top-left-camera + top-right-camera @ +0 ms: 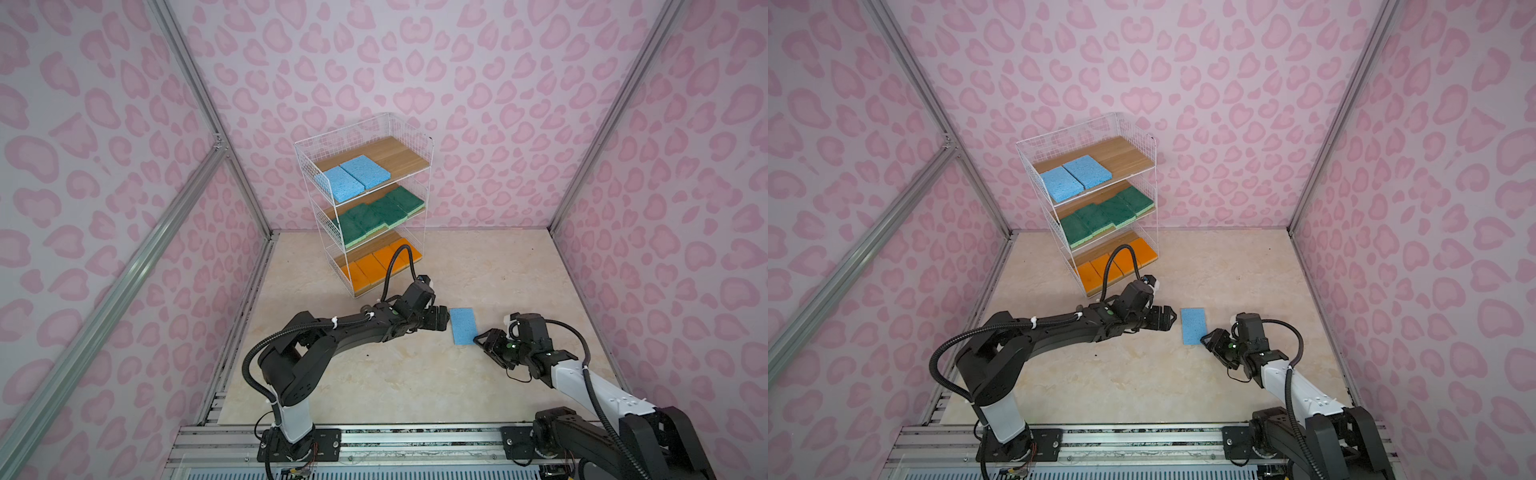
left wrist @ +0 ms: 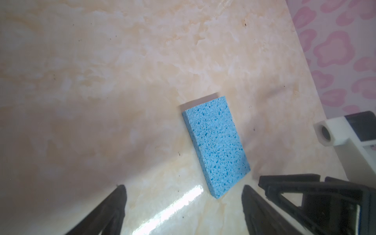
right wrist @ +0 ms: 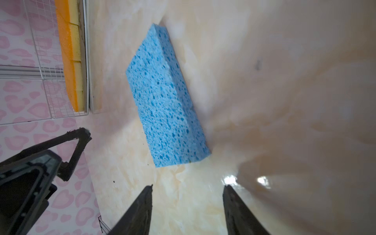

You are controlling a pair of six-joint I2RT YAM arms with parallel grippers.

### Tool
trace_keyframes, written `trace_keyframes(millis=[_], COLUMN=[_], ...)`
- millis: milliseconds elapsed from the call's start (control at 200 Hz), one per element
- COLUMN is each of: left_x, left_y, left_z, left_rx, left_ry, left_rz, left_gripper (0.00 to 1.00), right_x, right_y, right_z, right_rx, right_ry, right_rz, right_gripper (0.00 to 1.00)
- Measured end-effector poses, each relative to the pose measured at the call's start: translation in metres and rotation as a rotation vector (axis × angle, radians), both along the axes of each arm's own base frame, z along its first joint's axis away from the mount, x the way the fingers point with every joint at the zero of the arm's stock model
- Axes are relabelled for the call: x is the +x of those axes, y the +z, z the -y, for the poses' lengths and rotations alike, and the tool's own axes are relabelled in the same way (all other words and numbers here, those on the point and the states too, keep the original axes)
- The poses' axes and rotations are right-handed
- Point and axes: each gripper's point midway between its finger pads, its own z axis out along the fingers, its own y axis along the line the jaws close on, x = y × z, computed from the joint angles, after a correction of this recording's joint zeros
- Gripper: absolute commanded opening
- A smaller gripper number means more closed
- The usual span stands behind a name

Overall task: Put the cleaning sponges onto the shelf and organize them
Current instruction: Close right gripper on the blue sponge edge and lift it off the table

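Mounting rail (image 1: 415,436): metal base at the near edge, with both arms bolted to it on black plates.
Left arm (image 1: 332,332): bent at the elbow and stretched low across the tabletop (image 1: 415,374) toward the middle, its cable looping up in front of the shelf (image 1: 399,153).
Left end effector (image 1: 444,319) (image 2: 183,186): jaws spread wide and holding nothing, its tips just beside a long edge of the loose blue sponge (image 1: 463,326).
Right arm (image 1: 582,374): reaching in low from the right, angled toward the same sponge.
Right end effector (image 1: 478,337) (image 3: 188,186): jaws partly parted and empty; the right wrist view shows a strip of bare tabletop between the tips and the sponge's short end.
Loose blue sponge: flat on the tabletop between the two end effectors, in front of the shelf's right corner.
Shelf: three-tier white wire rack with wooden boards, standing at an angle near the rear wall.
Top tier: two blue sponges (image 1: 353,176) side by side at the left end.
Middle tier: dark green sponges (image 1: 378,214) in a row, pale green edges showing.
Bottom tier: orange sponges (image 1: 370,266) in a row.
Tabletop: glossy cream marble pattern, with glare in both wrist views.
Room: pink walls (image 1: 415,62) with heart-shaped blotches on three sides and an aluminium frame (image 1: 124,266) at the corners.
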Motion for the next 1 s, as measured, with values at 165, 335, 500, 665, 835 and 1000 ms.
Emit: trace_keyframes(millis=[165, 335, 500, 665, 835, 1000], left_x=[0.003, -0.001, 0.001, 0.004, 0.005, 0.006], left_y=[-0.018, -0.038, -0.044, -0.044, -0.044, -0.044], left_z=[0.016, 0.021, 0.025, 0.031, 0.034, 0.036], left_rx=[0.018, 0.043, 0.037, 0.016, 0.004, -0.005], left_ry=[-0.027, -0.040, -0.041, -0.040, -0.039, -0.036], left_rz=[-0.022, -0.050, -0.048, -0.034, -0.028, -0.027], left_gripper=[0.89, 0.88, 0.88, 0.88, 0.88, 0.87], right_x=[0.001, 0.010, 0.021, 0.034, 0.045, 0.056], right_y=[-0.005, -0.005, -0.007, -0.009, -0.011, -0.013], right_z=[-0.011, -0.011, -0.006, -0.005, -0.004, -0.006], right_rx=[0.058, 0.093, 0.093, 0.093, 0.086, 0.089], right_ry=[-0.026, -0.089, -0.153, -0.188, -0.205, -0.209], right_rz=[0.017, 0.037, 0.040, 0.045, 0.048, 0.058], right_gripper=[0.57, 0.55, 0.50, 0.45, 0.39, 0.37])
